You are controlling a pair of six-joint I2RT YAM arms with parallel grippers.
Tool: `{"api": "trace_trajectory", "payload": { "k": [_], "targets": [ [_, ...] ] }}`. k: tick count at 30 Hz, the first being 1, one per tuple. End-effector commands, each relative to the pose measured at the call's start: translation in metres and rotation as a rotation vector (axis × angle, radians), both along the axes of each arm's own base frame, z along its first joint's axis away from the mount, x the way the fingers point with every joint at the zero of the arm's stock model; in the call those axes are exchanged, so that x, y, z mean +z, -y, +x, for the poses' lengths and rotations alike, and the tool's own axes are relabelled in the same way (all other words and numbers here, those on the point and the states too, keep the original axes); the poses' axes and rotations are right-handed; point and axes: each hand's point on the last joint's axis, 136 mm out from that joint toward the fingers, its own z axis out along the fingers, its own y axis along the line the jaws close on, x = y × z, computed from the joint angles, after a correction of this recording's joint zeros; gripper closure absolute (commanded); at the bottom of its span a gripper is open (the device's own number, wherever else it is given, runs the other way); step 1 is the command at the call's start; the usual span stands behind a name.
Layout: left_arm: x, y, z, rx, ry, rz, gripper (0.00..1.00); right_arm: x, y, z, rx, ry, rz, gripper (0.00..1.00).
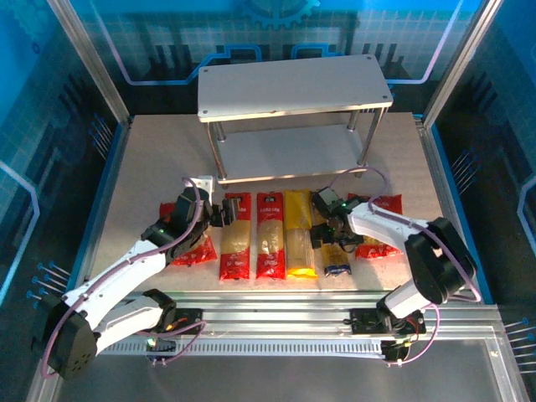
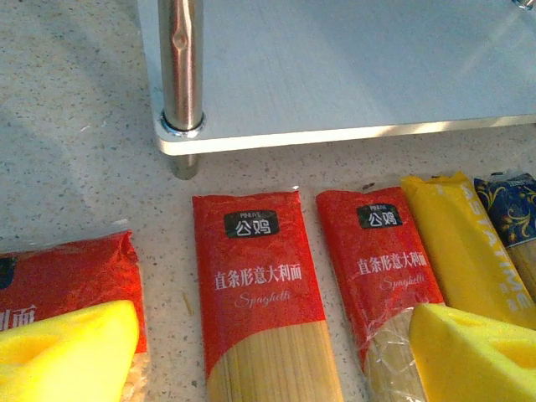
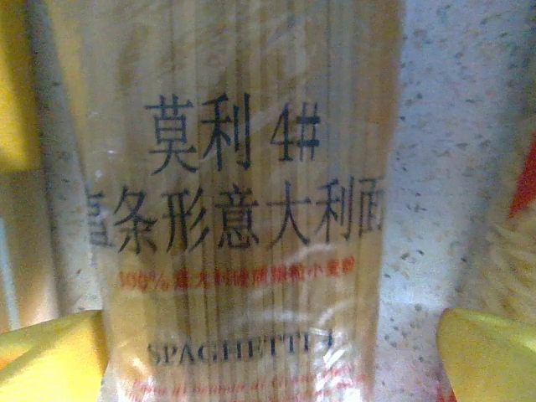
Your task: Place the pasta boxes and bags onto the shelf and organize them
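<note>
Both claws gape wide: the left claw (image 2: 268,360) straddles a red spaghetti pack (image 2: 260,276), the right claw (image 3: 268,356) the blue pack (image 3: 243,167), all flat on the tabletop (image 1: 151,167) before the shelf (image 1: 293,84). The yellow pack (image 1: 300,251) lies just beside, so a descending finger may snag it, and a long pack may sag.

Blue patterned wall panels (image 1: 251,33), silver frame posts (image 1: 90,59), speckled beige tabletop (image 1: 142,167)
</note>
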Motion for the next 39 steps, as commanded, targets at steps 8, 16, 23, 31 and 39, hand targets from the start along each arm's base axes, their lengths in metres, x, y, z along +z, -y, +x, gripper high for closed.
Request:
{"api": "trace_trajectory", "payload": {
  "k": [8,16,23,31,39],
  "targets": [
    [0.009,-0.008,0.004,0.033,0.025,0.025,0.14,-0.016,-0.007,0.003,0.001,-0.061,0.030,0.17],
    [0.006,-0.012,0.004,0.043,0.021,0.025,0.14,-0.018,-0.009,-0.003,-0.013,-0.074,0.088,0.55],
    [0.009,-0.016,0.005,0.052,0.028,0.016,0.14,0.001,-0.003,-0.003,-0.018,-0.024,0.082,0.86],
    [0.012,-0.018,0.004,0.057,0.035,0.005,0.15,0.077,0.005,0.018,0.015,0.160,0.050,0.96],
    [0.021,-0.016,0.006,0.048,0.051,-0.013,0.15,0.143,0.012,0.066,0.071,0.321,-0.009,0.94]
  ]
}}
